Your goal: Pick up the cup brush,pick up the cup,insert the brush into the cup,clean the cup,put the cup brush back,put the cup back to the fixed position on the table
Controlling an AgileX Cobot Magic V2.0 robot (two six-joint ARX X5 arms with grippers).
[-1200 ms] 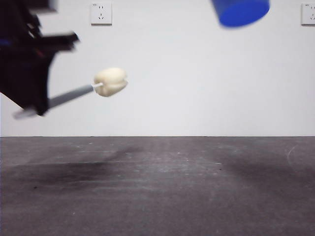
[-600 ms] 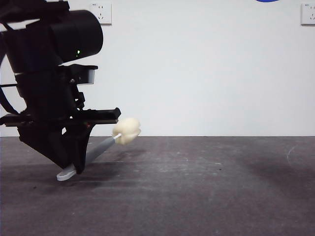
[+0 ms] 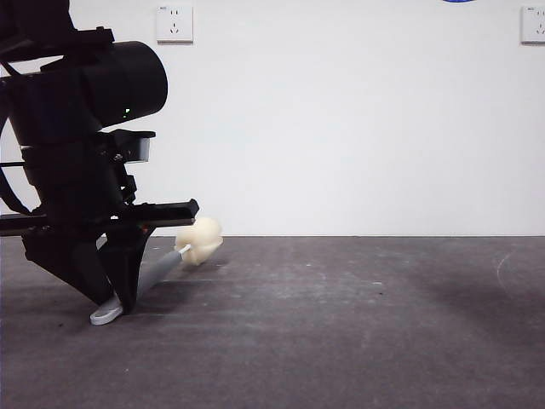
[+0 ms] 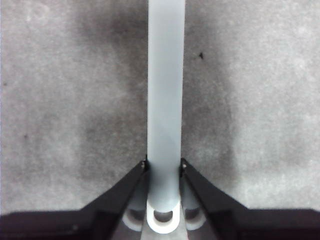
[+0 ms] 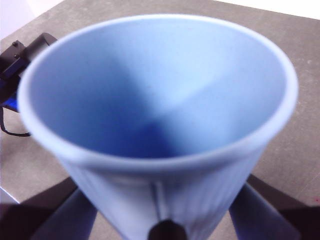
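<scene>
1. Scuffed dark grey surface (image 3: 341, 324) fills the front view's lower half, with faint light marks across it.
2. On its left side the left hand (image 3: 119, 294) is clamped on the grey handle of the cup brush (image 3: 162, 268); the left wrist view shows both black jaws pressing the handle's sides just above the white loop end.
3. The loop end touches or nearly touches the surface, and the handle slopes up away from it to the cream-yellow sponge head, which sits close over the surface.
4. Half a second ago the brush was held higher and its head was clear of the surface; the arm has since come down and the head now lies lower and a little further left.
5. The right hand (image 5: 162, 227) grips the blue ribbed cup (image 5: 160, 125) high up, its mouth towards the wrist camera; only a blue sliver shows at the front view's top edge, as before.
6. Behind stands a white wall with two sockets (image 3: 174, 23).
</scene>
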